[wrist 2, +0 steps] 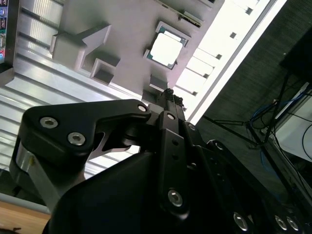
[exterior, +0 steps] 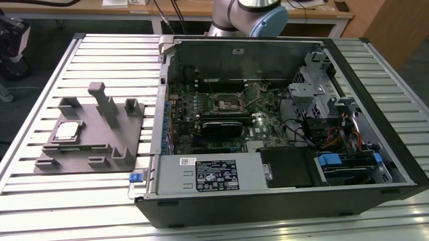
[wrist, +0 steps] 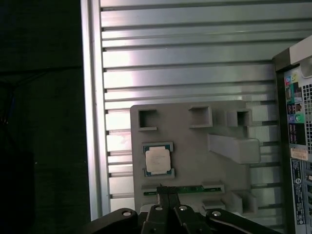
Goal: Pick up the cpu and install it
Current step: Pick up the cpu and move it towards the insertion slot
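Pickup stage, nothing grabbed yet. The cpu (wrist: 158,161) lies flat in its square pocket on the grey tray (wrist: 195,156), and the gripper (wrist: 168,190) hangs above the tray, just beside that pocket. The gripper is closed, with nothing between the tips. Judging by how thin the chip is, the grab wants a level, centred descent. The motherboard socket (exterior: 228,104), in the PC case (exterior: 375,165) beside the tray, is too small to read.
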Tool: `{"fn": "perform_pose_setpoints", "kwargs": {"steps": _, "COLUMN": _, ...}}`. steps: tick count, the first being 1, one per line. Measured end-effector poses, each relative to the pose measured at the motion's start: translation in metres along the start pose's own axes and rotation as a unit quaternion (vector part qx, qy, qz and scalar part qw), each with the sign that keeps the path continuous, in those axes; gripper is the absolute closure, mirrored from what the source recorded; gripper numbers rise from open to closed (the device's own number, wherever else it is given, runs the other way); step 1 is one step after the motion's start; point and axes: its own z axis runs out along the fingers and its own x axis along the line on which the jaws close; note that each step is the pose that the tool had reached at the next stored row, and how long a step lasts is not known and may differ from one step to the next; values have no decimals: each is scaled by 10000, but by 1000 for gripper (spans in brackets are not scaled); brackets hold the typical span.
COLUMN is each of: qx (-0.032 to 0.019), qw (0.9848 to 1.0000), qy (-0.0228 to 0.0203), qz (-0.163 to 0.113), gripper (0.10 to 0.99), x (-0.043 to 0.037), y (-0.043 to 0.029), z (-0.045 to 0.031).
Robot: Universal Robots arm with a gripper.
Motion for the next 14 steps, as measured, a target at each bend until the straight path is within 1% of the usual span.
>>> {"fn": "perform_pose_setpoints", "kwargs": {"steps": 14, "qx": 1, "qw": 10000, "qy": 1, "qz": 0, "gripper": 980, "x": 1, "y": -3, "z": 70}}
